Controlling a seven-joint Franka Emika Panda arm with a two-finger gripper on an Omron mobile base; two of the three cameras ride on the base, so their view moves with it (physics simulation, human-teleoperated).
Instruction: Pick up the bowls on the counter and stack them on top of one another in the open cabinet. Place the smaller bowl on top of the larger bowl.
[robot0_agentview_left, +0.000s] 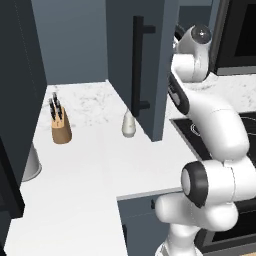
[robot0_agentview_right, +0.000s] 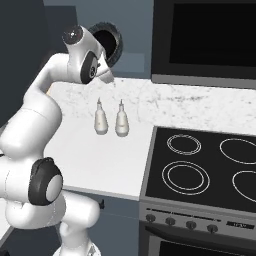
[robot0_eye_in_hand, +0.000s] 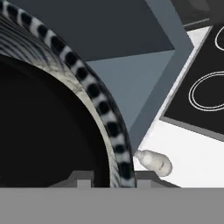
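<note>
My gripper (robot0_eye_in_hand: 113, 177) is shut on the rim of the smaller bowl (robot0_eye_in_hand: 48, 127), which is black inside with a black-and-white speckled rim. In the right base view this bowl (robot0_agentview_right: 107, 42) is held high above the back of the counter (robot0_agentview_right: 100, 155), tipped on its side just past the arm's upper joint. The open cabinet's tall door (robot0_agentview_left: 150, 65), with its long black bar handle (robot0_agentview_left: 137, 65), stands out over the counter (robot0_agentview_left: 90, 160) right beside the raised arm. The larger bowl is hidden.
Two white shaker bottles (robot0_agentview_right: 101, 120) (robot0_agentview_right: 121, 120) stand on the counter below the hand. A wooden knife block (robot0_agentview_left: 61, 125) sits at the left, and a pale round container (robot0_agentview_left: 30, 165) at the far left edge. The black stovetop (robot0_agentview_right: 200, 165) lies to the right, under a black oven unit (robot0_agentview_right: 205, 40).
</note>
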